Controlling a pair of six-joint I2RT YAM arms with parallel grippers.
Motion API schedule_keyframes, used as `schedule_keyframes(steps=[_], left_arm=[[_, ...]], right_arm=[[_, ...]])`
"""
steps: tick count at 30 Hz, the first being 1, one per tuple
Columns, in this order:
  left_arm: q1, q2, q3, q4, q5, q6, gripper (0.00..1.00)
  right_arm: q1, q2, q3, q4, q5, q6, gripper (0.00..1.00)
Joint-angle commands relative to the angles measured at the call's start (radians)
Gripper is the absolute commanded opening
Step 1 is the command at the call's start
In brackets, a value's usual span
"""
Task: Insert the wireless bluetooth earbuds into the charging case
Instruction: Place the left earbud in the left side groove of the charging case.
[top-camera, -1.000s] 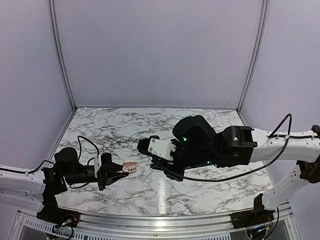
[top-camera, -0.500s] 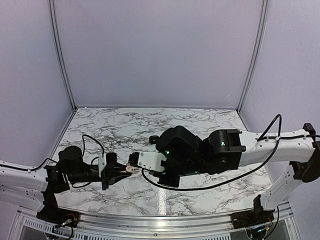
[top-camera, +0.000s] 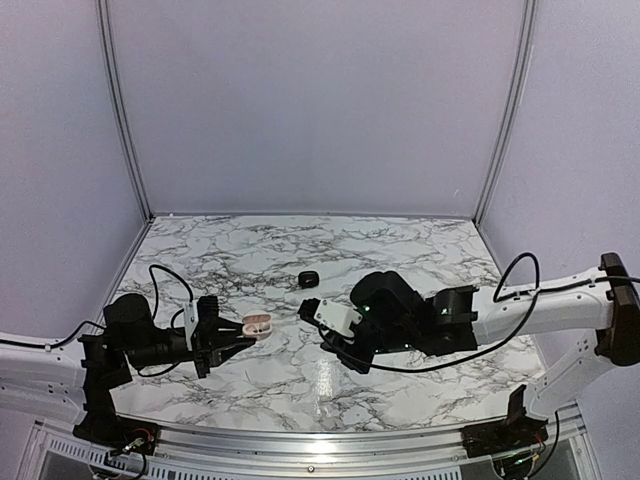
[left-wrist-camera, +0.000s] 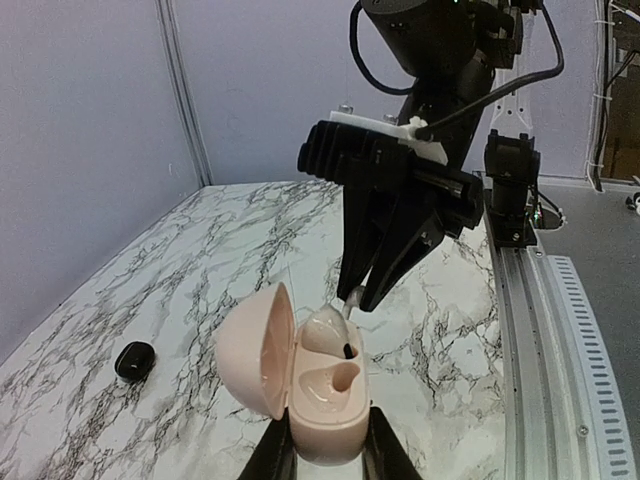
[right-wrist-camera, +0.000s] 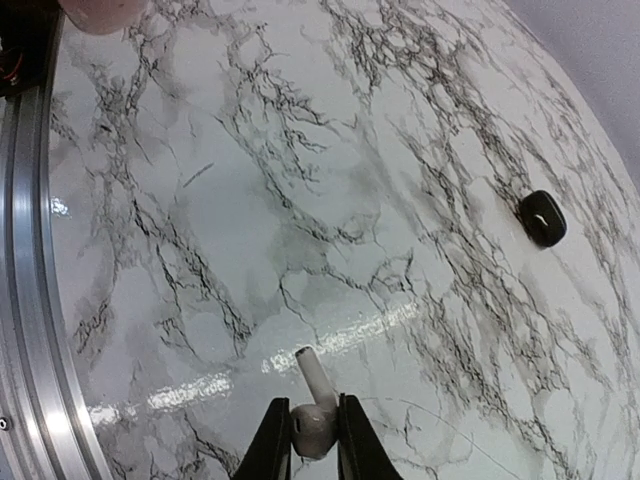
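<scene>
The left gripper (left-wrist-camera: 325, 455) pinches the open case (left-wrist-camera: 318, 400) by its base. The right gripper (right-wrist-camera: 310, 450), lower and well to the right of it, pinches a white earbud (right-wrist-camera: 312, 388).

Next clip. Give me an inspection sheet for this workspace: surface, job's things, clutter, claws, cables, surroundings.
Surface: glossy marble-pattern tabletop.
Job's things: charging case open, lid up; one white stemmed earbud; second earbud not made out.
Clutter: black lump lying on the tabletop.
Claws: left claw shut on the charging case; right claw shut on the earbud, well apart from the case.
Cables: black cable looped at the left arm, another along the right.
Surroundings: pale lilac walls; metal rail at the near edge.
</scene>
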Motion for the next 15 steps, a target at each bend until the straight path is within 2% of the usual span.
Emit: schedule_keyframes(steps=[1,7,15], left_arm=[[-0.002,-0.027,-0.019,0.032,-0.020,-0.013,0.00],[-0.002,0.011,-0.021,0.030,-0.017,0.005,0.00],[-0.005,0.102,0.006,0.030,0.016,0.042,0.00]], right_arm=[[-0.011,0.028,0.018,0.160,-0.080,0.018,0.10],[-0.001,0.009,0.177,-0.060,-0.073,-0.073,0.10],[0.110,0.045,0.373,-0.308,0.061,-0.139,0.10]])
